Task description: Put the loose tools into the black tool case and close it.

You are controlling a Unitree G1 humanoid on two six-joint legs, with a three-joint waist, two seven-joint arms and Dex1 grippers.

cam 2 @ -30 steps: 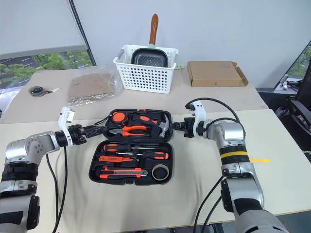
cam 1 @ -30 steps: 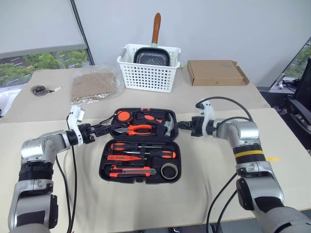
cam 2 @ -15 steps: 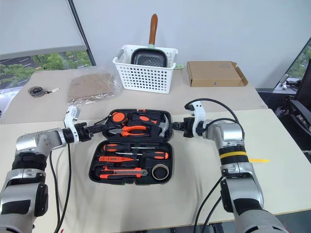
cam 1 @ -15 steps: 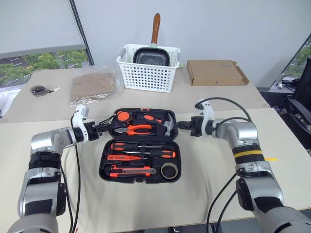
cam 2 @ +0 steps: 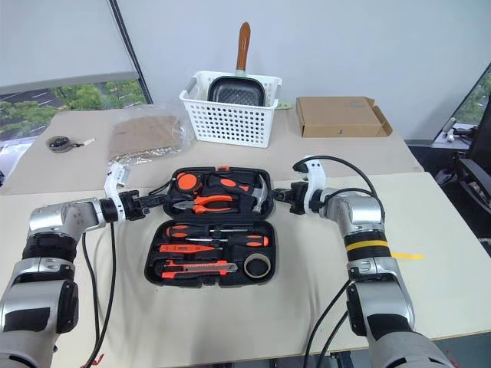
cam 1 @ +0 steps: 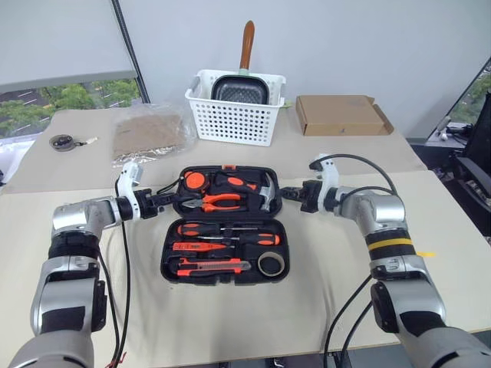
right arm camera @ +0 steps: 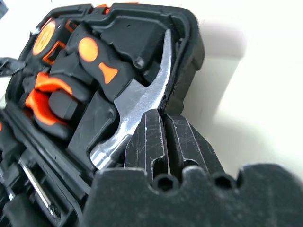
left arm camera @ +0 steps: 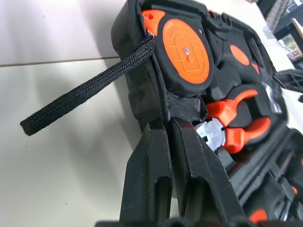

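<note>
1. Two robot arms reach in toward the black tool case (cam 1: 222,230) from its two sides.
2. The case lies open on the pale table (cam 1: 307,307), near the middle, in front of the robot.
3. The left gripper (cam 1: 170,198) is pinched tight on the left edge of the case's far half. In the left wrist view its fingers (left arm camera: 156,175) are pressed together right at the black rim.
4. The right gripper (cam 1: 285,192) is pinched tight on the right edge of that same half, just beside the steel hammer (right arm camera: 142,97).
5. The far half of the case holds the hammer, the orange-handled pliers (cam 1: 219,202) and a round orange tape measure (left arm camera: 185,52).
6. The near half holds the two screwdrivers (cam 1: 226,228), the slim tester pen (cam 1: 201,247), the utility knife (cam 1: 211,266) and the beige tape ring (cam 1: 271,264). Each one sits in its own slot.
7. A white basket (cam 1: 234,107) with a dark pan (cam 1: 239,89) stands at the back of the table.
8. A flat brown box (cam 1: 337,113) lies to the right of the basket.
</note>
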